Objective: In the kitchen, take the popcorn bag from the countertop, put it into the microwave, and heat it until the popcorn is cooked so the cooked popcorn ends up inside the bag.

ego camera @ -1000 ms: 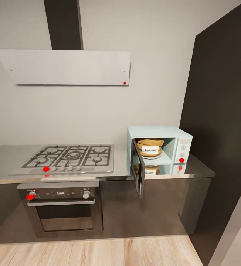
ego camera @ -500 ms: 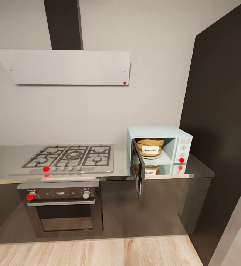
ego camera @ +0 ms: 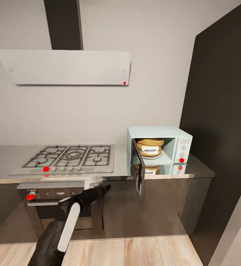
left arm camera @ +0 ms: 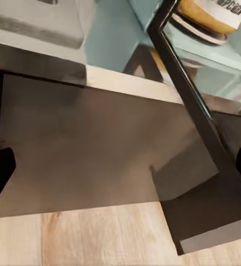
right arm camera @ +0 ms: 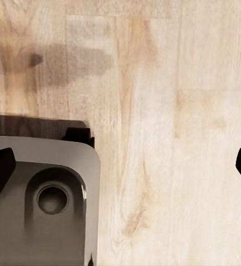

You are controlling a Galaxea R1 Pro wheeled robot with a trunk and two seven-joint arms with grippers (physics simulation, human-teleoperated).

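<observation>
Sitting inside the microwave point(ego camera: 159, 149) at centre right, the popcorn bag point(ego camera: 150, 147) waits behind the swung-out door point(ego camera: 137, 171); the left gripper point(ego camera: 102, 190), fingers spread and empty, reaches toward it, probably to close it.

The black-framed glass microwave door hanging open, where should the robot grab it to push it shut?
Probably the free outer edge of the black-framed glass microwave door, approached from the left, its outer side. The door stands swung out toward the room, hinged at the pale blue microwave; the left gripper is nearest.
</observation>
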